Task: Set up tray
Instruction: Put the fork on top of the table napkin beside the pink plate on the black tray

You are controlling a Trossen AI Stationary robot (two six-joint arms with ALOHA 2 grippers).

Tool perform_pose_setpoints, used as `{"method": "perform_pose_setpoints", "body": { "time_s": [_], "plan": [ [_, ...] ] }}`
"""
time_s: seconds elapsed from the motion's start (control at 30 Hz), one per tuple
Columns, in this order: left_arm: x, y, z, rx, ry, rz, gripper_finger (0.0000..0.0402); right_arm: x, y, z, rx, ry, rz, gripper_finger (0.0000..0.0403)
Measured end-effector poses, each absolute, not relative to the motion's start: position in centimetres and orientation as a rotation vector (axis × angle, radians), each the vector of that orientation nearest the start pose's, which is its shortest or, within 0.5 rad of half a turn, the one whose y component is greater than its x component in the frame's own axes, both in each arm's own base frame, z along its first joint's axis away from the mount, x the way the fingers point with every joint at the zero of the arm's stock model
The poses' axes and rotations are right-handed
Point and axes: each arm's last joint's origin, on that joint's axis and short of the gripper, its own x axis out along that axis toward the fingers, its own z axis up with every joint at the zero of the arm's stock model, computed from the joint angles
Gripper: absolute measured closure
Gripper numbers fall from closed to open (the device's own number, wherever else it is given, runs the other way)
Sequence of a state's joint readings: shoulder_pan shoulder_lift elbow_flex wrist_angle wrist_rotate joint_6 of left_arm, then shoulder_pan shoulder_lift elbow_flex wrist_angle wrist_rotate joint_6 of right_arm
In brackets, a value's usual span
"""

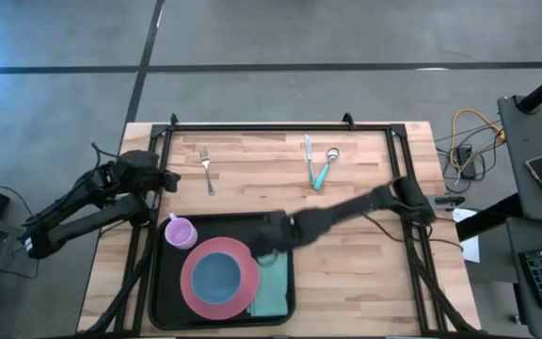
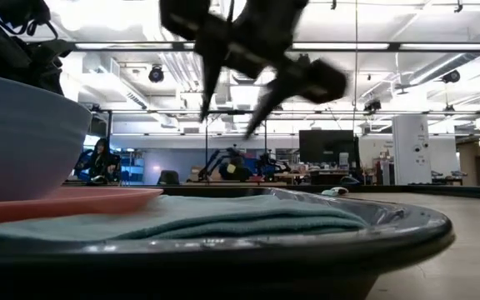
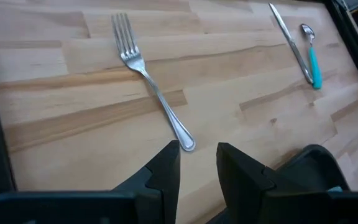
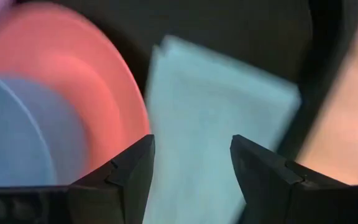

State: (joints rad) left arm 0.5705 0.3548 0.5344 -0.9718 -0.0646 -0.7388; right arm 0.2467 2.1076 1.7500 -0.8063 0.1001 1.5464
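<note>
The tray (image 1: 163,282) lies at the lower left of the overhead frame, its long axis running across the picture, toward the near edge of the wooden table (image 1: 365,273). On it sit a pink plate (image 1: 196,294) with a blue bowl (image 1: 216,276) inside, a purple cup (image 1: 179,232) in the tray's upper left corner, and a folded teal napkin (image 1: 271,287) along its right side.

The right gripper (image 1: 269,237) hangs over the upper end of that napkin, fingers apart and holding nothing; its wrist view shows the napkin (image 4: 216,106) directly beyond the open fingers, with the plate (image 4: 73,81) just beside it. The napkin appears to be lying flat, though the blur makes its edges hard to read.

What remains off the tray sits in the upper half of the frame: a fork (image 1: 207,169) toward the left, a knife (image 1: 308,155) and a teal-handled spoon (image 1: 325,168) to the right of centre, all lying roughly up and down the picture. The left gripper (image 1: 163,177) waits by the table's left rail, just left of the fork; its fingers (image 3: 169,171) stand a little apart and empty, with the fork's handle end (image 3: 188,144) just ahead of them. So the left arm is nearer the fork, the right arm nearer the knife and spoon.

The low view looks across the tray rim (image 2: 365,242) into an open workshop with ceiling lights and monitors.
</note>
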Motion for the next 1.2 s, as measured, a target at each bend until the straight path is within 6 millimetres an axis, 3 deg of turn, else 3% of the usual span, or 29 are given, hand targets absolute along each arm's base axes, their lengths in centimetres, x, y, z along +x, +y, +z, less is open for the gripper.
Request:
{"method": "perform_pose_setpoints", "body": {
  "time_s": [0.23,0.63,0.87,1.03,1.2],
  "plan": [
    [7.8,5.2,21.6,-0.928,0.516,0.877,0.0315,43.6,4.1,22.6,1.135,0.920,-0.798,0.0205],
    [11.2,7.5,17.1,-1.144,0.489,1.037,0.0312,39.6,-3.4,27.6,0.833,0.958,-0.869,0.0202],
    [13.7,9.3,17.5,-1.175,0.491,1.142,0.0252,38.5,-8.2,28.4,0.637,1.021,-0.783,0.0202],
    [15.9,10.8,17.4,-1.152,0.594,1.209,0.0199,37.9,-10.4,28.4,0.538,1.062,-0.740,0.0202],
    [18.2,12.3,16.5,-1.142,0.685,1.265,0.0184,37.3,-12.3,28.4,0.489,1.090,-0.718,0.0202]
  ]
}}
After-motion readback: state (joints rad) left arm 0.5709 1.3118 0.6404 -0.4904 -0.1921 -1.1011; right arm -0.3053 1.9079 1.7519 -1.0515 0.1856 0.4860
